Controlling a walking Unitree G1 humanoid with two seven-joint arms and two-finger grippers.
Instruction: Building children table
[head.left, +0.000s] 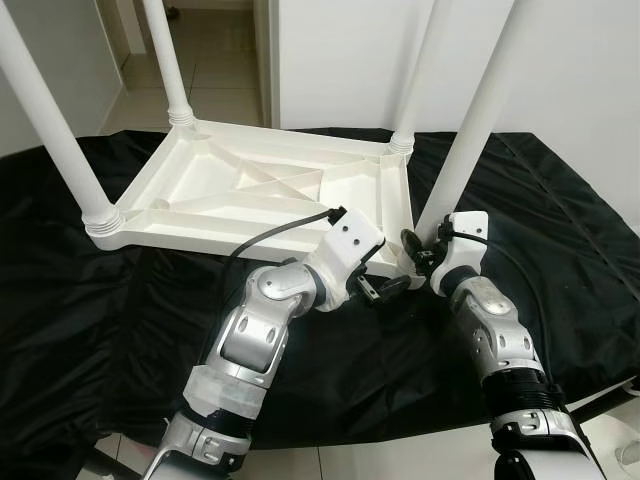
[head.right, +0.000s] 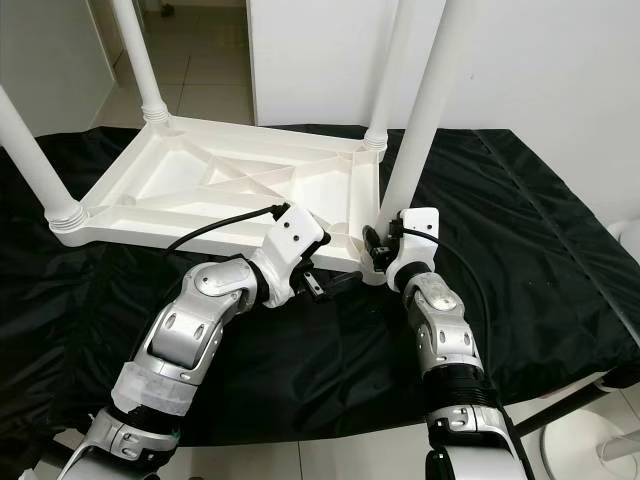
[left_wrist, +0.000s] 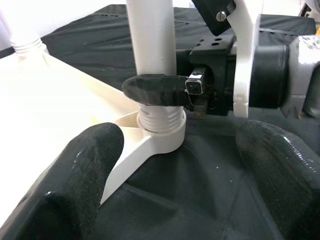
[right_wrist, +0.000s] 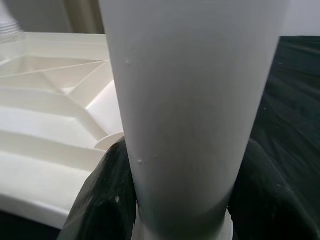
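Upside down on a black cloth (head.left: 560, 220), the white plastic children's table (head.left: 250, 190) lay with its ribbed underside facing up and four white legs rising from its corner sockets. What carried the cloth could not be told from the pictures; the table sat toward the cloth's far-left part, with bare black fabric stretching along the near edge and out to the right.

Both silver arms met at the table's near-right corner. The right hand (head.left: 425, 250) was clenched around the near-right leg (head.left: 470, 130) just above its threaded collar, one black finger (left_wrist: 155, 90) wrapped across the front of the tube in the left wrist view and the two fingers pressed against either side of the leg in the right wrist view. The leg stood upright in its round socket (left_wrist: 162, 137) at the corner.

The left hand (head.left: 385, 290) hovered low beside the same corner, its two black fingers (left_wrist: 82, 175) spread apart and gripping nothing, pointed at the socket and the base of the leg.

Beyond the cloth, a pale tiled floor (head.left: 215, 85) and white walls (head.left: 340, 60) formed the backdrop, with a doorway at the far left.
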